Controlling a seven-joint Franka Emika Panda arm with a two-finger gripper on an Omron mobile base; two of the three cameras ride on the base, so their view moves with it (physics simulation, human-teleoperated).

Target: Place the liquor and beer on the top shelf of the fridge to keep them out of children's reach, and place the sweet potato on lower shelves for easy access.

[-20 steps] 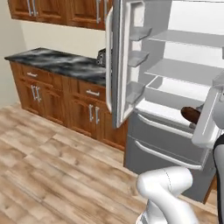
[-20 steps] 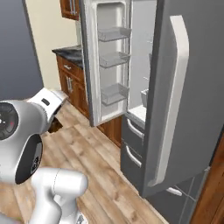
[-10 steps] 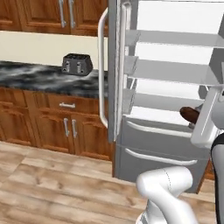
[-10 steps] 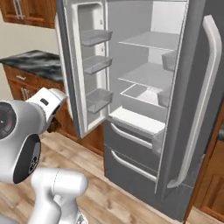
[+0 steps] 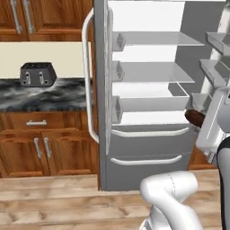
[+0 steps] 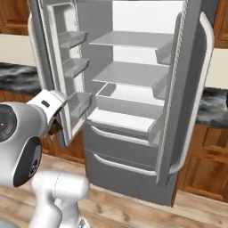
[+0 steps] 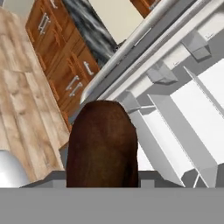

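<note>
My gripper (image 5: 198, 119) is shut on the sweet potato (image 5: 193, 117), a reddish-brown tuber that sticks out leftward from the white hand at the right edge of the left base view. In the hand view the sweet potato (image 7: 103, 144) stands large at the bottom centre and hides the fingertips. The grey fridge (image 5: 148, 157) stands open in front of me, with pale shelves inside. Its top shelf (image 5: 157, 39) is bare, as the right base view of the top shelf (image 6: 129, 39) also shows. The hand hangs level with the lowest shelf (image 5: 152, 104), to its right. The liquor and the beer are out of view.
Both fridge doors stand open: one with bins (image 6: 62, 67) at the left, one with a long handle (image 6: 189, 93) at the right. Two closed drawers (image 5: 148, 150) sit below the shelves. A black toaster (image 5: 37, 74) rests on the marble counter (image 5: 45, 96) above wooden cabinets (image 5: 40, 150).
The whole picture has swung round, so the camera has moved; the fridge is now seen front-on and nearer. The sweet potato stays in the gripper.
</note>
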